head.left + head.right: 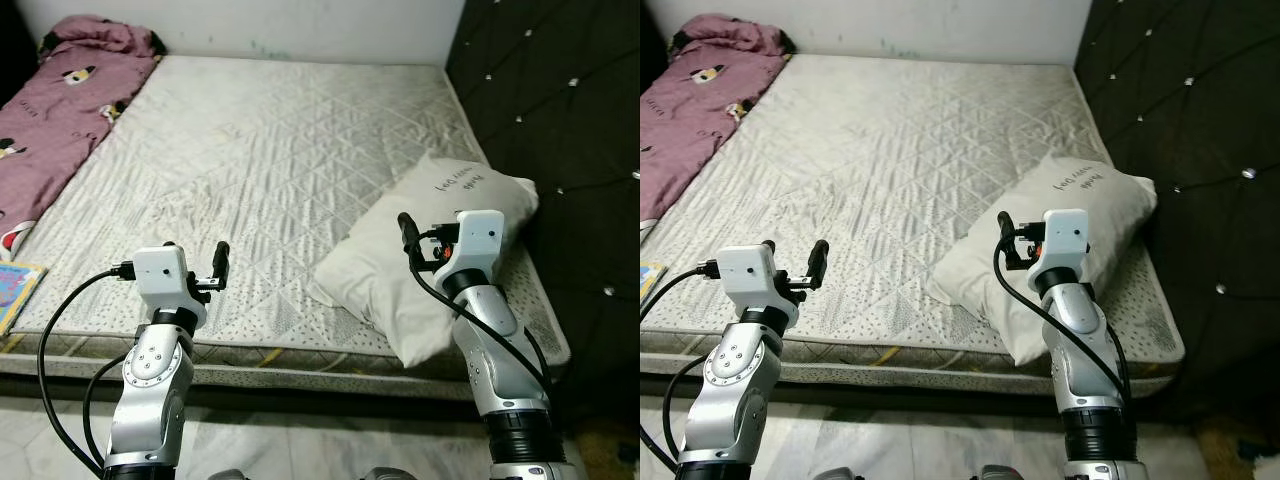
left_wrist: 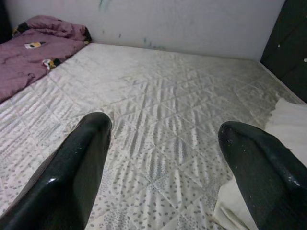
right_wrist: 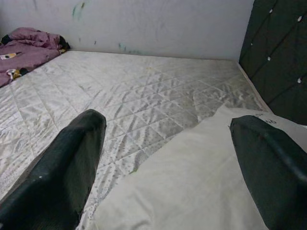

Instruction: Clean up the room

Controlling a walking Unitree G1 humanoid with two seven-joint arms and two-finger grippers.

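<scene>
Since both arms are raised at the foot edge of the bed, you are set up to start on the bedding, and the white pillow (image 1: 430, 255) looks like the first job. The right gripper (image 3: 168, 163) hovers just above the pillow's near end, fingers (image 3: 67, 163) spread wide and holding nothing. The left gripper (image 2: 163, 163) hangs over the bare quilted mattress (image 1: 270, 150), well to the left of the pillow; its fingers (image 2: 72, 172) are likewise wide apart and empty.

The pillow lies askew on the right side of the mattress, its near corner overhanging the edge and its far end close to the dark tufted headboard (image 1: 560, 120). To move it well, lower the right gripper so one finger goes under the near edge and the other presses on top, then pinch a thick fold of cover and filling, not a thin bit of fabric that may slip. Bring the left gripper across to the loose corner so the pillow rises level instead of sagging. It will be soft and floppy, so lift slowly.

Further off, a maroon printed blanket (image 1: 60, 110) lies along the left side of the mattress, bunched at the far corner by the wall, and a colourful book (image 1: 15, 290) rests at the left edge of the bed.
</scene>
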